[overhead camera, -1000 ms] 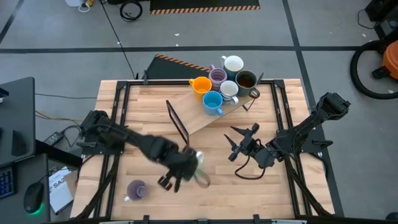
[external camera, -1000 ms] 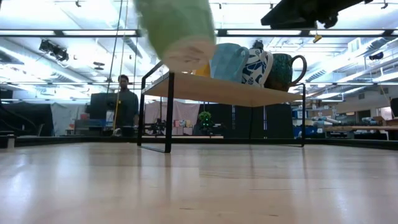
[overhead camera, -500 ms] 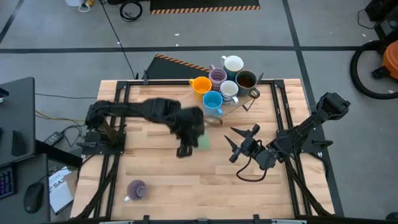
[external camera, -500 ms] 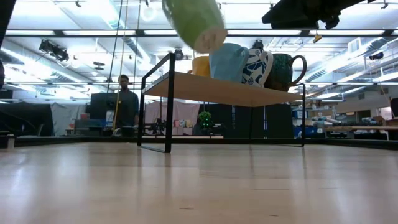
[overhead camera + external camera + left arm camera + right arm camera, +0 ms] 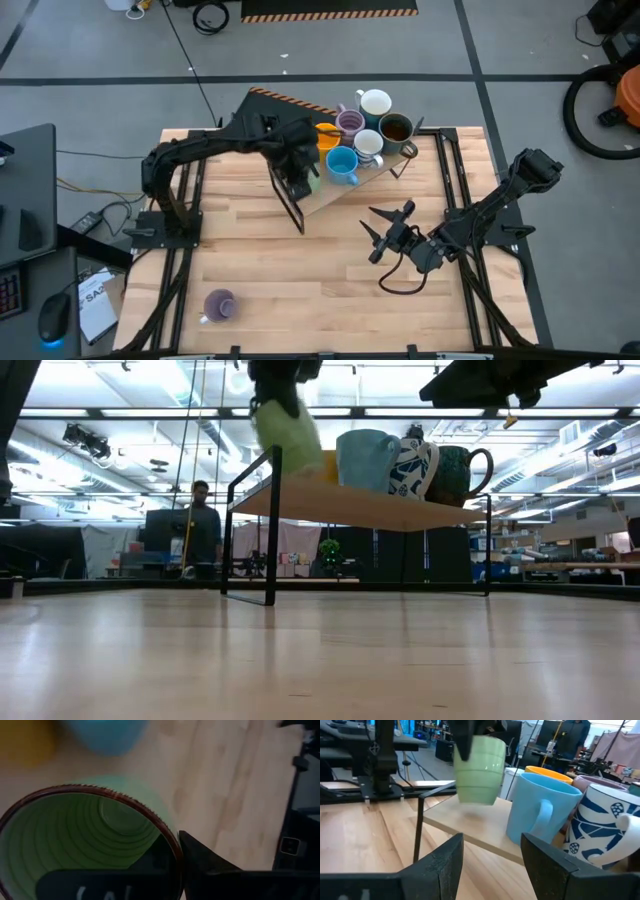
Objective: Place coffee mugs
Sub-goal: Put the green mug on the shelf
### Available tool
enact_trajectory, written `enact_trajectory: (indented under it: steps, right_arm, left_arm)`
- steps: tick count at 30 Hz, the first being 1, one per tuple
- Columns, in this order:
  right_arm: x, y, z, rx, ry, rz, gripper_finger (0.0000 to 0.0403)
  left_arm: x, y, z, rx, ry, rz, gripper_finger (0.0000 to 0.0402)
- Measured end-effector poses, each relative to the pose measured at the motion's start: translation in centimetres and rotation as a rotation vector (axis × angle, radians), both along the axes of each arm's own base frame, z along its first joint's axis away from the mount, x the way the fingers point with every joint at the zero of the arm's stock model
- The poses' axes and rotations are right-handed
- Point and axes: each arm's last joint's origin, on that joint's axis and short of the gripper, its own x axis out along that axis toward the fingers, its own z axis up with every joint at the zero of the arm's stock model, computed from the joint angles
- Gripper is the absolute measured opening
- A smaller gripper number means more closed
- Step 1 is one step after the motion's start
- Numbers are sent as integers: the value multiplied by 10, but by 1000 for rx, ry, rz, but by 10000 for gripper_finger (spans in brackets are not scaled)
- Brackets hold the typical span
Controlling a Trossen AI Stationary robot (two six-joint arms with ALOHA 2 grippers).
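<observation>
My left gripper (image 5: 303, 172) hangs over the left end of the wooden shelf (image 5: 330, 197), shut on the green mug (image 5: 479, 767), which also shows in the low view (image 5: 285, 428). On the shelf stand the orange (image 5: 322, 135), blue (image 5: 342, 165), lilac (image 5: 349, 123), white (image 5: 375, 103), blue-patterned white (image 5: 368, 143) and dark (image 5: 397, 130) mugs. A second lilac mug (image 5: 219, 304) lies on the table near its left front corner. My right gripper (image 5: 385, 228) waits open over the table's right half. My left gripper holds the green mug by its wall at the rim (image 5: 172, 845), with one finger (image 5: 100, 882) inside the mug and the other finger (image 5: 205, 865) outside. The fingers come from above, pointing down. The mug hangs roughly upright, lifted clear just above the shelf board.
The shelf is a wooden board on a black wire frame (image 5: 288, 200) and stands slantwise at the table's far middle. Its left end under the green mug is bare wood. A dark cable (image 5: 405, 280) lies by the right gripper. A person (image 5: 203, 525) stands in the room behind.
My left gripper has carried the green mug from the table's near middle toward the far edge, to above the shelf's left end. The mug has gone from tilted to nearly upright. My right arm has kept still.
</observation>
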Motion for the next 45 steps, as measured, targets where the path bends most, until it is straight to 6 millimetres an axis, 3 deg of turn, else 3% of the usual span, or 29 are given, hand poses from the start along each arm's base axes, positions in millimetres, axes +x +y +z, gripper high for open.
enact_trajectory:
  steps: [9, 18, 45]
  right_arm:
    - [3, -3, -1, 19, 11, 39, 204]
    - [6, -7, -2, 41, 14, 59, 204]
    - [7, -8, -2, 63, -2, 53, 204]
  left_arm:
    - [-13, 41, -5, 85, 69, 114, 25]
    - [-21, 60, -9, 124, 123, 147, 25]
    - [-29, 56, -11, 39, 182, 116, 25]
